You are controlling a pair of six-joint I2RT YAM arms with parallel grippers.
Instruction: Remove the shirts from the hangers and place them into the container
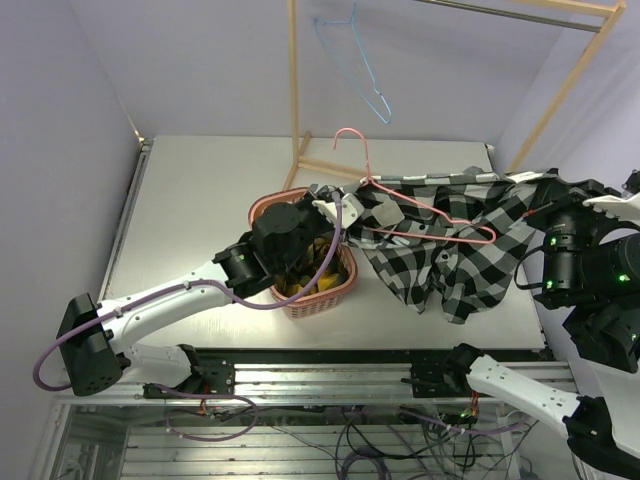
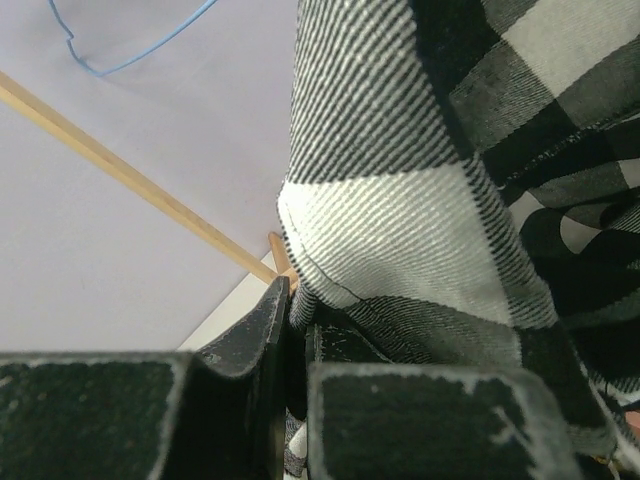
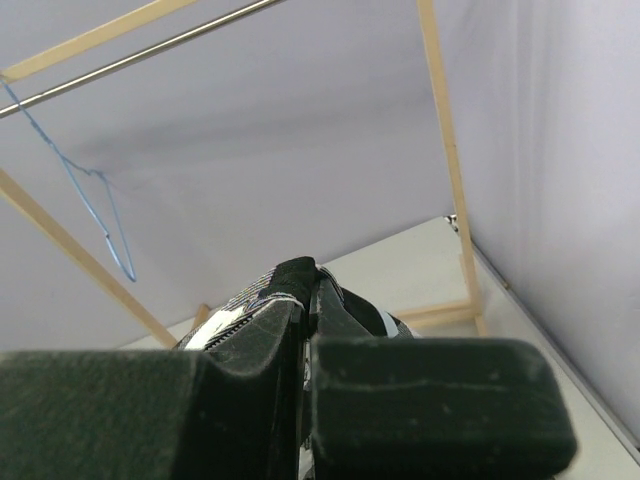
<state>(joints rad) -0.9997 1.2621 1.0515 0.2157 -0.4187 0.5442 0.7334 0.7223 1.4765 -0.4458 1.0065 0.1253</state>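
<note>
left fingers pinched closed on edge of black-and-white checked fabric shirt, above salmon-pink perforated plastic basket | yellow plaid shirt in basket; light blue wire hanger bare on wooden rack | pink wire hanger atop checked shirt, on desk | right fingers clamped tight on far end | remaining: checked shirt into basket

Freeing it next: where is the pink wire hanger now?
In the top view, the pink wire hanger lies across the black-and-white checked shirt, just right of the salmon-pink plastic basket.
</note>
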